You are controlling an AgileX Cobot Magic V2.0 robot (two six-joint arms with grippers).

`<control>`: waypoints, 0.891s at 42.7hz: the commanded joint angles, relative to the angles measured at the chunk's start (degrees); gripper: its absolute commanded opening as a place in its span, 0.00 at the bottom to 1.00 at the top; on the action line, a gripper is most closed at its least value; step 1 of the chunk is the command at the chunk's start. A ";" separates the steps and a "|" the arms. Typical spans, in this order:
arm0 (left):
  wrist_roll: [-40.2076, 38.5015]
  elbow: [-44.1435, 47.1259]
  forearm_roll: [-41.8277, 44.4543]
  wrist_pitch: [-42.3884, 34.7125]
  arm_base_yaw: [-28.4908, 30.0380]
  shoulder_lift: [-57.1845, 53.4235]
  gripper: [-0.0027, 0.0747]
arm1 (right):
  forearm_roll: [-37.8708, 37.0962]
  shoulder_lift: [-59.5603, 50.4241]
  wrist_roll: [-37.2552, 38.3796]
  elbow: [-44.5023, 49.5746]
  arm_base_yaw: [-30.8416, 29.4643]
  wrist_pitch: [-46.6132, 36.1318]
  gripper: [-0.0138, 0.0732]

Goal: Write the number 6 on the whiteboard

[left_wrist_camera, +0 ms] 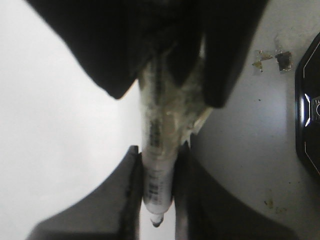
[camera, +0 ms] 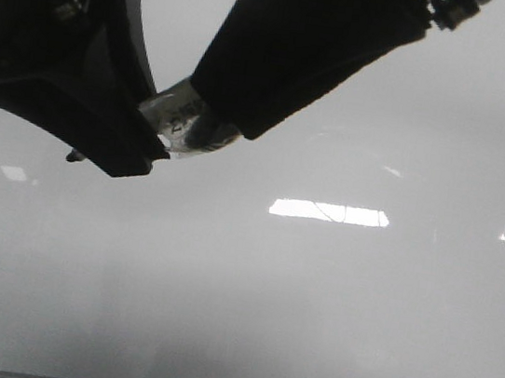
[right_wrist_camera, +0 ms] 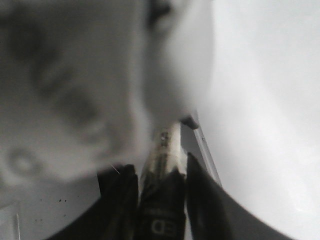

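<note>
A large glossy pale grey whiteboard [camera: 311, 310] fills the front view, with bright rectangular light reflections [camera: 329, 212] on it and a thin dark frame edge along its lower border. Two black arms meet in the upper left part of this view, above the board. Between them a short length of a pale marker [camera: 179, 122] shows, wrapped in what looks like clear tape.

In the left wrist view, the left tool [left_wrist_camera: 157, 172] is clenched on the marker [left_wrist_camera: 157, 165]. Its two dark fingers [left_wrist_camera: 131, 190] press against either side of the white barrel, and the dark tip points back between the fingers. The other end of the barrel disappears between the fingers of the other tool, directly opposite. The pale board lies behind the marker. Off to one side, well apart from the tool, are a few small dark specks [left_wrist_camera: 272, 59] and the edge of a black object [left_wrist_camera: 310, 110].

In the right wrist view, the right tool [right_wrist_camera: 161, 190] also grasps the marker [right_wrist_camera: 162, 185], with a dark finger [right_wrist_camera: 202, 195] on each side of the barrel. A large blurred grey shape fills much of the picture just beyond the fingertips.

No drawn number 6 can be made out on the board in any view; the board around both tools looks unmarked.
</note>
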 commanded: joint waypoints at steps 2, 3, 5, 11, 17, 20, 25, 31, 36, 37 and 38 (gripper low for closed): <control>-1.10 -1.95 -1.34 -4.08 -0.33 -1.51 0.01 | 1.55 -1.23 -0.66 -2.00 0.13 -2.51 0.21; -1.98 -1.95 -1.32 -4.58 -0.33 -1.51 0.01 | 1.55 -1.23 -0.66 -2.00 0.13 -2.51 0.18; -3.28 -1.95 -1.32 -5.08 -0.33 -1.51 0.02 | 1.55 -1.23 -0.66 -2.00 0.13 -2.51 0.13; -3.79 -1.95 -1.32 -5.34 -0.33 -1.51 0.20 | 1.19 -1.29 -0.66 -2.00 0.13 -2.64 0.08; -5.06 -1.95 -1.45 -6.03 -0.33 -1.51 0.56 | -0.16 -2.38 -0.66 -1.19 -2.54 -0.09 0.08; -5.06 -1.95 -1.45 -6.48 -0.33 -1.51 0.71 | -0.16 -4.20 -0.61 0.53 -4.99 0.86 0.08; -5.06 -1.95 -1.45 -6.58 -0.33 -1.51 0.77 | -0.16 -8.74 -0.61 5.40 -10.62 0.73 0.08; -5.06 -1.95 -1.45 -6.58 -0.33 -1.51 0.70 | -0.16 -16.53 -0.61 10.67 -18.38 0.22 0.08; -5.06 -1.95 -1.45 -6.58 -0.33 -1.51 0.47 | -0.16 -21.23 -0.61 12.39 -22.44 -0.89 0.08; -5.06 -1.95 -1.45 -6.58 -0.33 -1.51 0.42 | -0.16 -21.70 -0.61 12.39 -22.77 -0.89 0.08; -5.06 -1.95 -1.45 -6.58 -0.33 -1.51 0.35 | -0.16 -22.12 -0.61 12.39 -23.03 -0.89 0.08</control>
